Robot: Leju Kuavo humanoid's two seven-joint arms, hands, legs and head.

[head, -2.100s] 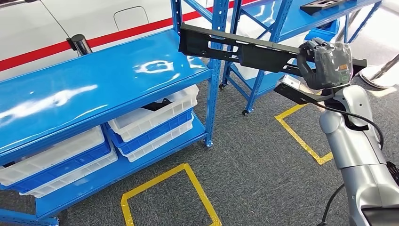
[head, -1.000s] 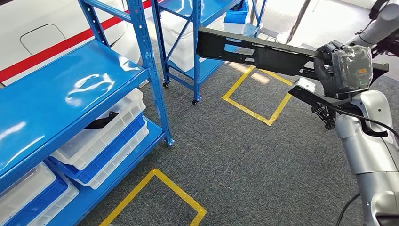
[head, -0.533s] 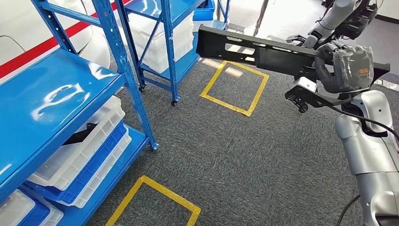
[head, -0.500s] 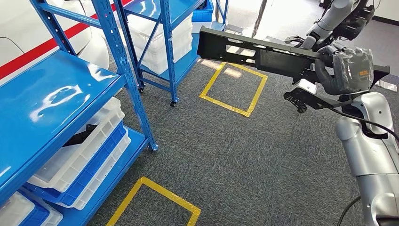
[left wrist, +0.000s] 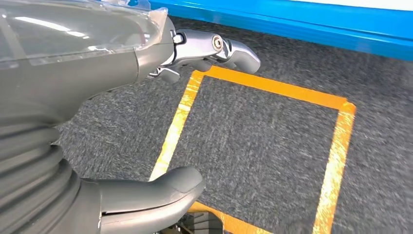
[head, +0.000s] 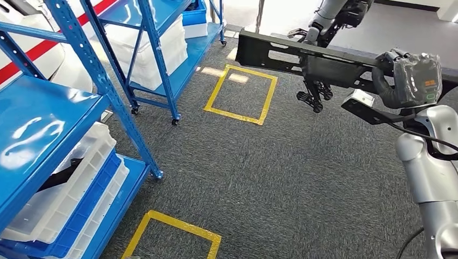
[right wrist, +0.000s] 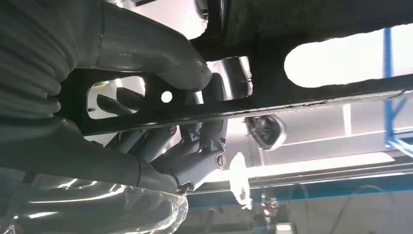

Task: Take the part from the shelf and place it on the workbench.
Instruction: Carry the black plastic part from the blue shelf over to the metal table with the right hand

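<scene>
The part (head: 302,59) is a long black slotted metal bar, held level in the air at the upper right of the head view. My right hand (head: 409,80) grips it near its right end. In the right wrist view the hand (right wrist: 160,131) wraps its thumb and fingers around the black part (right wrist: 311,29). My left hand (left wrist: 146,117) hangs over grey carpet and a yellow tape square (left wrist: 272,146), fingers apart and holding nothing. The blue shelf (head: 38,129) lies at the left.
A second blue rack (head: 156,48) with white bins (head: 146,51) stands at the upper left. White and blue bins (head: 70,199) fill the near shelf's lower level. Yellow tape squares (head: 240,91) mark the grey carpet. Another robot's arm (head: 324,21) reaches down beyond the part.
The whole view has swung to the right: the shelves slid left and another robot came into view. My right hand still holds the part at the same height.
</scene>
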